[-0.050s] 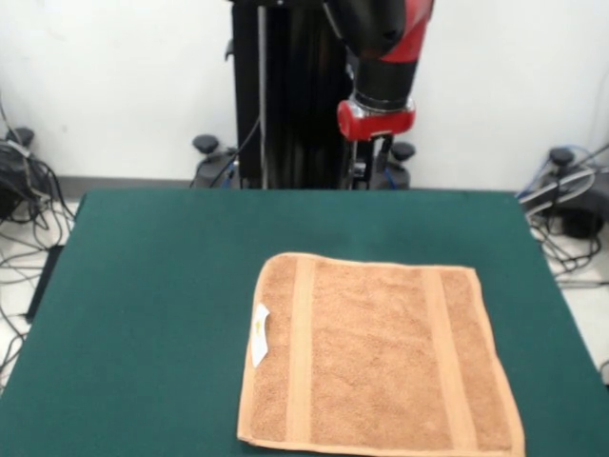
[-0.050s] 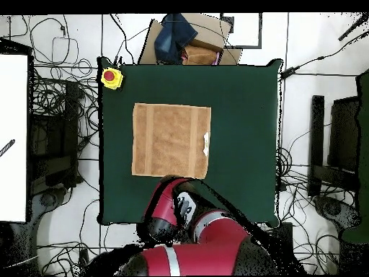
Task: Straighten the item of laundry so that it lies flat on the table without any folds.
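Note:
The item of laundry (image 1: 381, 352) is an orange-tan towel spread out flat on the dark green table (image 1: 143, 305), close to the front edge and right of centre. Two flat woven bands run across it, and a white tag (image 1: 259, 335) sits on its left edge. No folds show in the front view. From overhead the towel (image 2: 171, 140) lies as a neat square on the table (image 2: 245, 130). My gripper (image 1: 369, 162) hangs in the air below the red wrist, over the table's far edge and well clear of the towel. In the overhead view the red arm (image 2: 169, 209) covers the gripper.
A yellow box with a red button (image 2: 111, 77) sits on one table corner. A cardboard box with dark cloth (image 2: 187, 40) stands just beyond the table's edge. Cables (image 1: 19, 181) lie on the floor around the table.

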Available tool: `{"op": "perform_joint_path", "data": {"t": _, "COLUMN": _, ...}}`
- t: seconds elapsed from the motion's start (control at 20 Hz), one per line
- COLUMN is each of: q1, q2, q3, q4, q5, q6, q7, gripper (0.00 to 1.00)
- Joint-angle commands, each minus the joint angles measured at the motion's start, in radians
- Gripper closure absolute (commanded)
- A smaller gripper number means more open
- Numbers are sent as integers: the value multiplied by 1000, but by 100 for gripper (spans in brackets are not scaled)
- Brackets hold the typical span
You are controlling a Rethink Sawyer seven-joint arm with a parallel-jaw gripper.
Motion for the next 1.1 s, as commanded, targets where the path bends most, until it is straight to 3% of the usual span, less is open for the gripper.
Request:
{"op": "perform_joint_path", "data": {"t": 0.05, "q1": 31, "q2": 8, "q3": -24, "q4": -108, "q5": 10, "q6": -46, "q7": 67, "gripper": 0}}
{"op": "perform_joint_path", "data": {"t": 0.2, "q1": 43, "q2": 6, "q3": -34, "q4": -115, "q5": -2, "q6": -76, "q7": 93, "gripper": 0}}
{"op": "perform_joint_path", "data": {"t": 0.45, "q1": -82, "q2": -9, "q3": 64, "q4": -64, "q5": 99, "q6": 2, "q7": -77, "gripper": 0}}
{"op": "perform_joint_path", "data": {"t": 0.65, "q1": -93, "q2": -15, "q3": 59, "q4": -70, "q5": 111, "q6": 40, "q7": -117, "gripper": 0}}
{"op": "perform_joint_path", "data": {"t": 0.8, "q1": -157, "q2": 1, "q3": 99, "q4": -64, "q5": 156, "q6": 89, "q7": -205, "gripper": 0}}
{"op": "perform_joint_path", "data": {"t": 1.1, "q1": -187, "q2": 27, "q3": 131, "q4": -62, "q5": 153, "q6": 72, "q7": -225, "gripper": 0}}
